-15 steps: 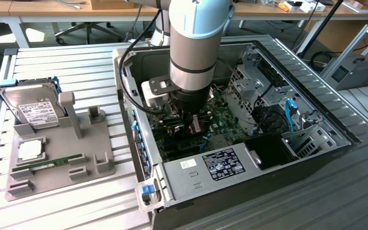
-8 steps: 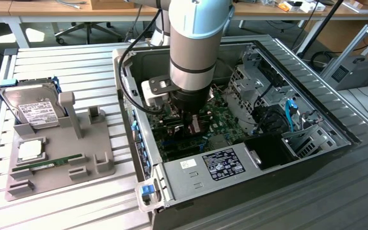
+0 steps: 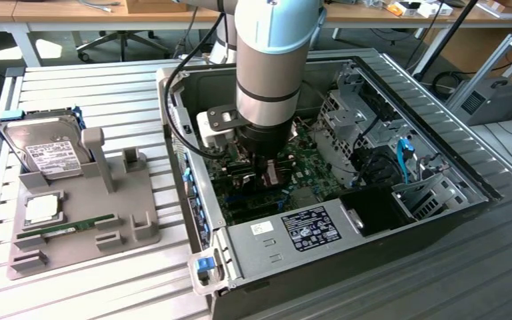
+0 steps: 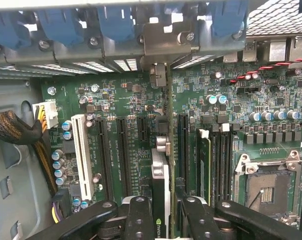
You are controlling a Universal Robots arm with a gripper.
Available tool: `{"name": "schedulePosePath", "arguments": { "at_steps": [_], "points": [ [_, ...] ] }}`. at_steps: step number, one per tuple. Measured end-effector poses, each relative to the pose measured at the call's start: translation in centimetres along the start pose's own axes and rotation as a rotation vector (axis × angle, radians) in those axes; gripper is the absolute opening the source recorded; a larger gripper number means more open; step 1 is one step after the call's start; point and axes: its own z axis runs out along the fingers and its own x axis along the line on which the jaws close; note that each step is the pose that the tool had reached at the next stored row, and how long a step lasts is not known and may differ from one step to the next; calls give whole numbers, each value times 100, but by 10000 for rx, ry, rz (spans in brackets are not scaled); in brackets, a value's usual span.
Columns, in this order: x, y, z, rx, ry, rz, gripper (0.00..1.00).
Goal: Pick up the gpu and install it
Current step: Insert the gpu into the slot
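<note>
The gpu (image 4: 163,160) stands edge-on between my fingers (image 4: 138,217), its green board and heatsink running up to the silver end bracket (image 4: 158,42) at the case's rear slot openings. My gripper (image 4: 166,220) is shut on it. The card sits upright over a black expansion slot on the motherboard (image 4: 116,95); I cannot tell whether it is fully seated. In the exterior view my gripper (image 3: 269,175) reaches straight down into the open computer case (image 3: 327,240), with the arm hiding most of the card.
A white slot (image 4: 83,155), black slots and an empty processor socket (image 4: 268,187) flank the card. A cable bundle (image 4: 13,127) lies by the case wall. On the exterior view's left, a grey fixture (image 3: 123,227) holds a hard drive (image 3: 47,150) and a memory stick (image 3: 65,228).
</note>
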Motion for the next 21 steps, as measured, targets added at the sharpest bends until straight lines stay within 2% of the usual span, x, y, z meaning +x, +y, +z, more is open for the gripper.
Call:
{"name": "schedulePosePath", "arguments": {
  "at_steps": [21],
  "points": [
    [0, 1, 10, 5, 22, 174, 27]
  ]
}}
